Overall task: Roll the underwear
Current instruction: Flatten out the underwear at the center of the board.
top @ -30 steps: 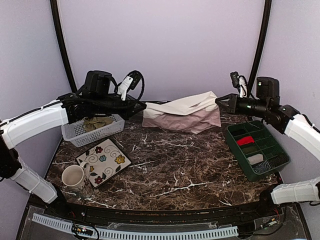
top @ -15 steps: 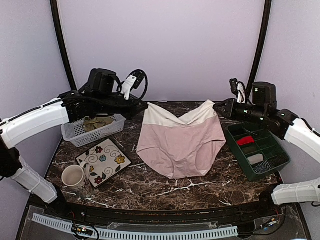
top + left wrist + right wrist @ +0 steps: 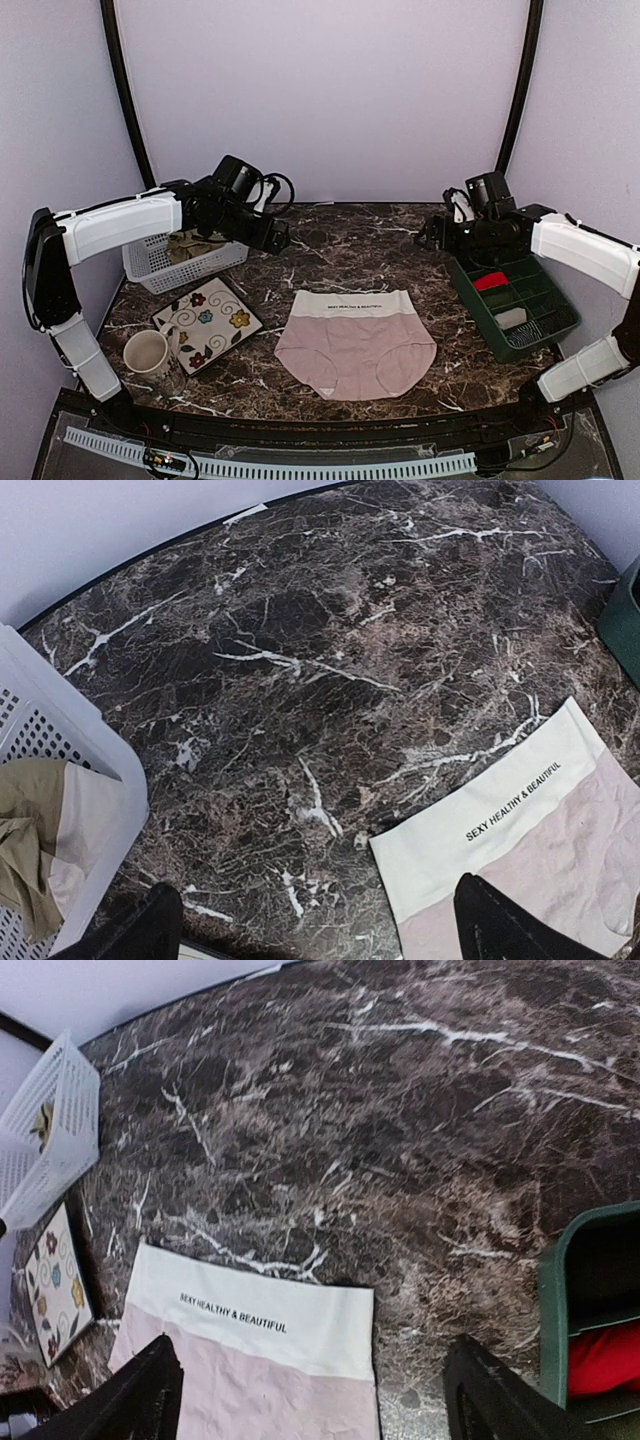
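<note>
Olive-khaki underwear (image 3: pixel 195 246): crumpled in the white basket (image 3: pixel 150 268) at the left of the overhead view. You will have to lift it out and spread it before any roll.
Left pincer (image 3: pixel 277 239): hanging above the worktop (image 3: pixel 350 250) just right of the basket. In its wrist view the fingers stand wide apart with nothing between them.
Pink underwear (image 3: pixel 355 345): flat on the worktop at lower centre, touching neither pincer. Its cream waistband (image 3: pixel 350 303) lies toward the top of the frame and its leg openings toward the bottom.
Handling: I judge it light, limp and thin. Expect it to slide and bunch on the smooth stone; you cannot push it, only pinch it and fold it over.
Where to take hold: pinch the waistband corners, where the cloth looks firmest, one corner per pincer, to keep the roll even.
Right pincer (image 3: pixel 432 234): above the worktop at upper right, fingers spread and empty.
Green tray (image 3: pixel 560 322): far right, holding a red roll (image 3: pixel 490 281) and a grey-white roll (image 3: pixel 511 317). Leave those alone.
</note>
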Robot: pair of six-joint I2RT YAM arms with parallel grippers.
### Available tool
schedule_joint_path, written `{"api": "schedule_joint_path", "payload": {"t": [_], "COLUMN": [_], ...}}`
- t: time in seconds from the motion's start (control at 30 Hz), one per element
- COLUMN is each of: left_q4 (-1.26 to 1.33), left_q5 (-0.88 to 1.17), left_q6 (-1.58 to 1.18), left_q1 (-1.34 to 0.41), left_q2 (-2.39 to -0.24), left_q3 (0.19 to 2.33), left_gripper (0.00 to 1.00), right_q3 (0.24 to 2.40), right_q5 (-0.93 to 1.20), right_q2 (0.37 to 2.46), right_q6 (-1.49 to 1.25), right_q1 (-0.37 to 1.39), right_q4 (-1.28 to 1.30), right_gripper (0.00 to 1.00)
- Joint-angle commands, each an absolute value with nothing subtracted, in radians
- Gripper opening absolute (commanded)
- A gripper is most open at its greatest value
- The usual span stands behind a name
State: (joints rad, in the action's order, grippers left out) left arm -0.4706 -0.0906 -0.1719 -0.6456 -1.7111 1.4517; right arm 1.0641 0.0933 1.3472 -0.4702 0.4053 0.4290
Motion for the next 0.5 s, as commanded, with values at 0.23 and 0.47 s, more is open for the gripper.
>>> {"api": "schedule_joint_path", "payload": {"t": [0.23, 0.47], "left_q4": [-0.477, -0.485], "left_q5": [0.280, 0.302], "left_q6": [-0.107, -0.088], "left_q1": [-0.665, -0.736], "left_q2": [-1.745, -1.872], "left_q3": [1.335, 1.351], "left_gripper": [0.78, 0.62], "right_q3": [0.964, 1.008], "right_q5": [0.329, 0.347], "right_q2": [1.485, 1.672], "right_q6": [-0.377, -0.363], "right_q1": [0.478, 0.520], "right_q4": [0.416, 0.362], "right_gripper": [0.53, 0.43]}}
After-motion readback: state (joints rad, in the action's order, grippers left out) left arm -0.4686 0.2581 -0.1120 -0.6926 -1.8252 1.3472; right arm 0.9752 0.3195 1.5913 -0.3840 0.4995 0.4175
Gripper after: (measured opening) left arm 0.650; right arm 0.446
